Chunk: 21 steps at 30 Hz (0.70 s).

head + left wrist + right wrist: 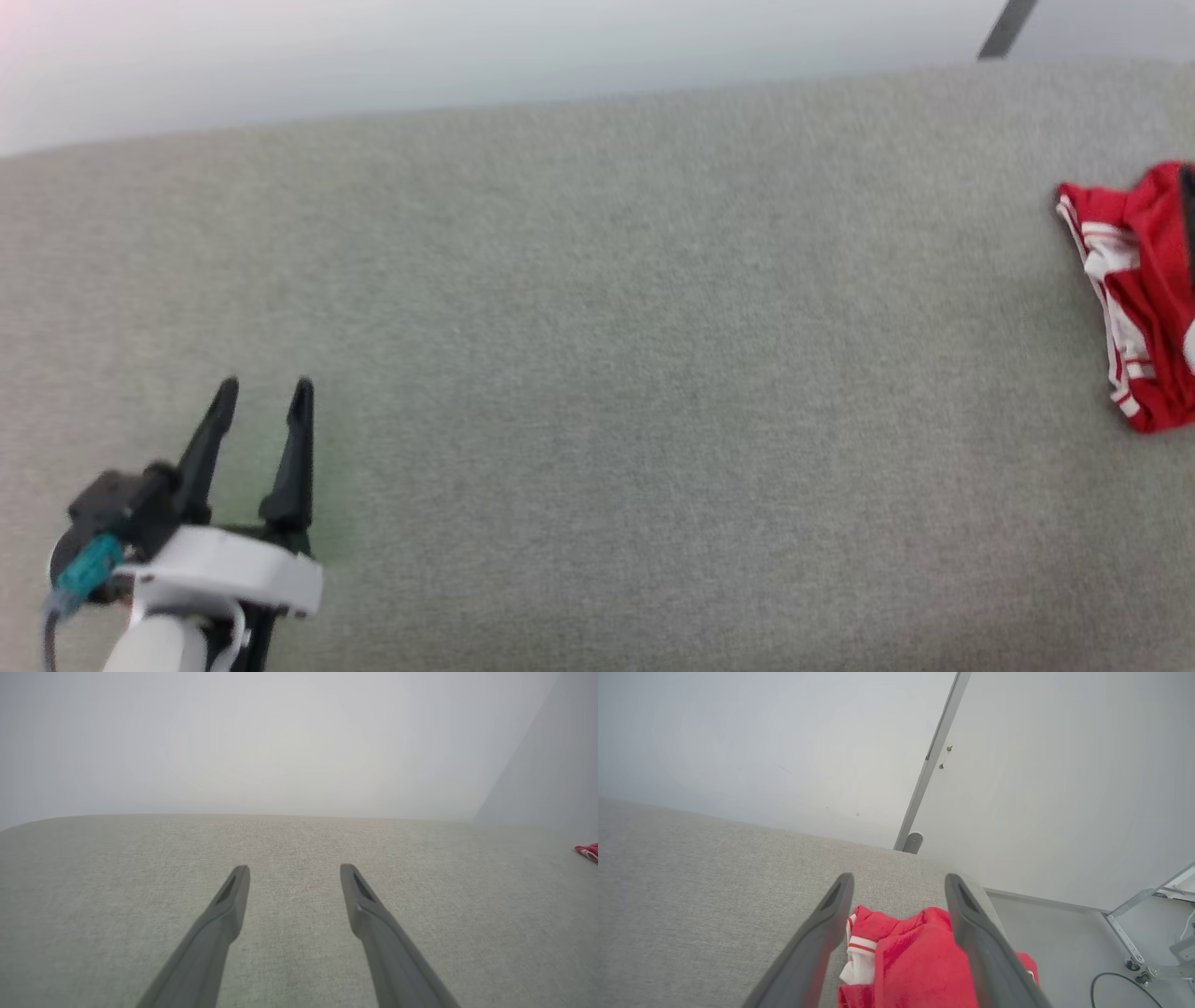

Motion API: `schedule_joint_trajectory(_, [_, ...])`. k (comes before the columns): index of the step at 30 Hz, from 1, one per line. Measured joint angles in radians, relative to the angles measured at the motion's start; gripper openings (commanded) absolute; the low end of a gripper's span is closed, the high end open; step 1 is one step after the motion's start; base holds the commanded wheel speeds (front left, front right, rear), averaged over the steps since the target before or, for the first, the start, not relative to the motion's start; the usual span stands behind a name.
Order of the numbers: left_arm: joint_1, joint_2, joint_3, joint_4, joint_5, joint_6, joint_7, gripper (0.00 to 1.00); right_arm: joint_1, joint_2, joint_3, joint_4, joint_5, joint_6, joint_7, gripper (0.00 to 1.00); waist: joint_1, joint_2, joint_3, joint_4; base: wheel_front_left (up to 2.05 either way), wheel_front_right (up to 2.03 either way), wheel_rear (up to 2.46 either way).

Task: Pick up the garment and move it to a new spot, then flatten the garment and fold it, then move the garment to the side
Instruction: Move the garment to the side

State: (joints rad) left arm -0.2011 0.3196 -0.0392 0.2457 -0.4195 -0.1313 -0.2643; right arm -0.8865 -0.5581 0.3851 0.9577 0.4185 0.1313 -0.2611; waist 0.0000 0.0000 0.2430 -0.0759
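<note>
Left end effector [266, 384]: fingers apart, empty, over the grey bench [597, 373] at 8 o'clock in the head view. Garment [1144, 299]: crumpled on the bench at 3 o'clock. Right end effector [899, 876]: fingers apart, above the garment, not clamped.

Left hand [294, 868] spread; garment [589, 851] at right edge.
</note>
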Motion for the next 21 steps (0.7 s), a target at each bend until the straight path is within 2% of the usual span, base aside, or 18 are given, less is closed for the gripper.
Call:
schedule_joint_trajectory(4, [0.059, -0.008, 0.041, -0.011, 0.014, 0.000, 0.000, 1.00, 0.145, 0.024, -0.114, -0.131, -0.045, 0.000, 0.000, 1.00, 0.0000, 0.0000, -0.054, 0.023, 0.00, 0.00, 0.00])
schedule_joint_trajectory(10, [0.130, -0.031, 0.080, -0.040, 0.038, 0.000, 0.000, 1.00, 0.347, 0.096, -0.241, -0.281, -0.131, 0.000, 0.000, 1.00, 0.0000, 0.0000, -0.129, 0.059, 0.00, 0.00, 0.00])
schedule_joint_trajectory(21, [0.251, -0.051, 0.133, -0.098, 0.050, 0.000, 0.000, 1.00, 0.650, 0.242, -0.392, -0.541, -0.268, 0.000, 0.000, 1.00, 0.0000, 0.0000, -0.236, 0.104, 0.00, 0.00, 0.00])
